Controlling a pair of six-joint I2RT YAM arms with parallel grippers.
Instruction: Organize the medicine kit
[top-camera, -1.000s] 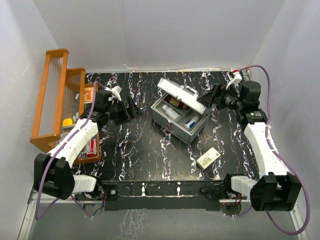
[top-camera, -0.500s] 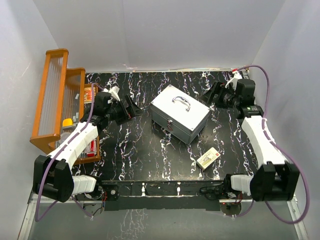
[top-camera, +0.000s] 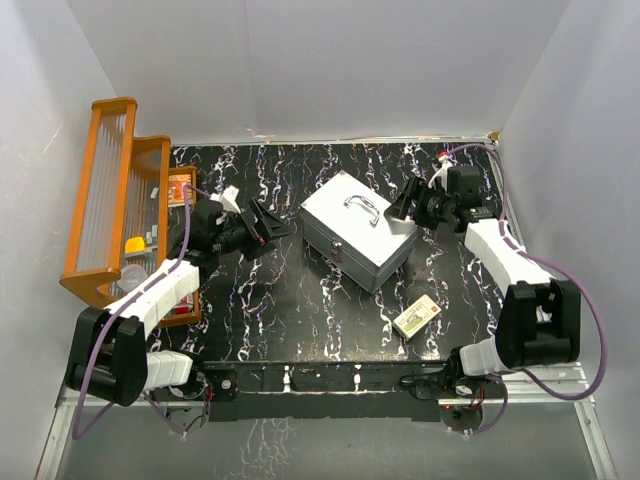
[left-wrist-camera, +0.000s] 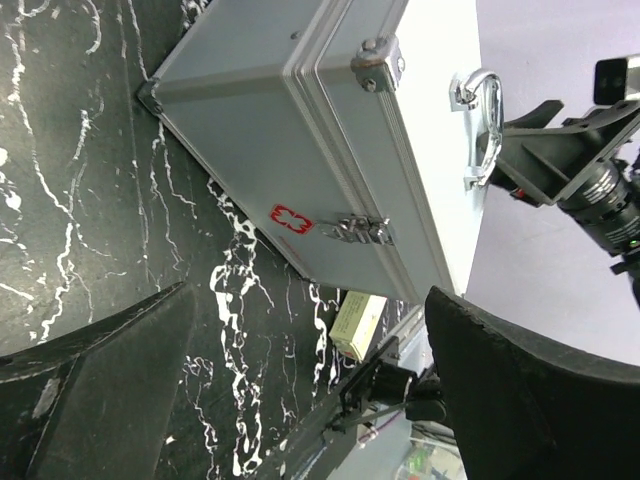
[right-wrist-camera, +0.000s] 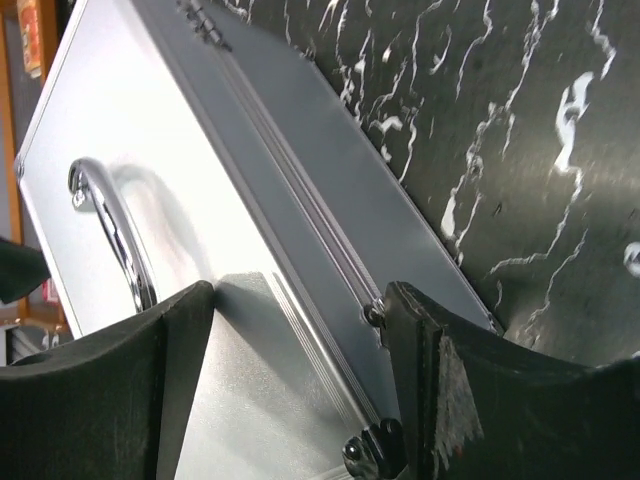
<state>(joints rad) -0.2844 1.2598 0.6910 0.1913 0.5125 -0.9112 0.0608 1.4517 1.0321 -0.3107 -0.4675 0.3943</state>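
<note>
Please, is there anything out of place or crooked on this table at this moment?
Yes. A small cream box lies loose on the table, in front of the medicine kit, whose lid is shut. The kit also sits at an angle to the table edges. No spill or damage shows.

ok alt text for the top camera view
A closed grey medicine kit sits on a black marbled table, the open left tool and open right tool flanking it. A small box lies near the front edge.

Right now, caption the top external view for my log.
Closed medicine kit at centre, left tool and right tool flanking it, both open.
</note>
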